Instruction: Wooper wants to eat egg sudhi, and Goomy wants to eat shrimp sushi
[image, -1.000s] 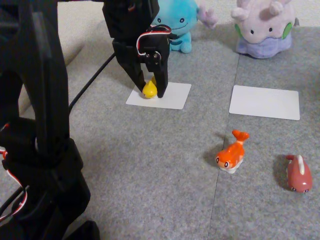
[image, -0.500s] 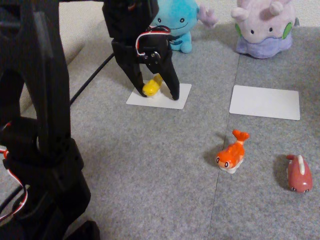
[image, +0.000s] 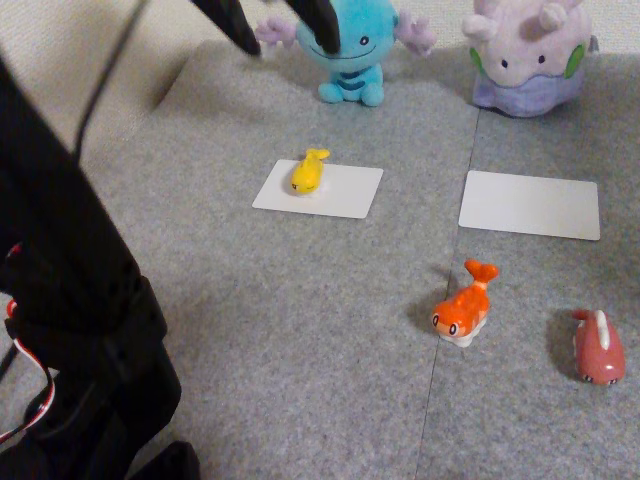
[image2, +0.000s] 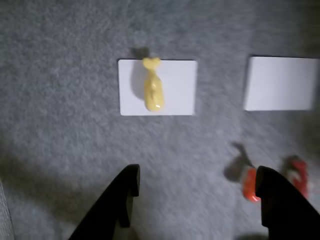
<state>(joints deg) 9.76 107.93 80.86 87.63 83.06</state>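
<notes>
The yellow egg sushi (image: 308, 170) lies free on the left white card (image: 345, 192), in front of light-blue Wooper (image: 355, 45). My gripper (image: 280, 30) hangs open high above it, at the top edge of the fixed view, holding nothing. In the wrist view the egg sushi (image2: 152, 91) rests on its card (image2: 177, 85), well ahead of my open gripper (image2: 197, 180). The orange shrimp sushi (image: 463, 305) stands on the grey mat nearer the camera, and lavender Goomy (image: 525, 55) sits at the back right. The right finger partly hides the shrimp sushi (image2: 248, 184) in the wrist view.
A second white card (image: 530, 205) lies bare in front of Goomy. A dark red figure with a white stripe (image: 598, 347) sits at the right front. The arm's black base (image: 70, 350) fills the left side. Open grey mat lies between the cards and figures.
The gripper opened, let go of the egg sushi on the left card, and rose up and away. The egg sushi now stands upright on the card.
</notes>
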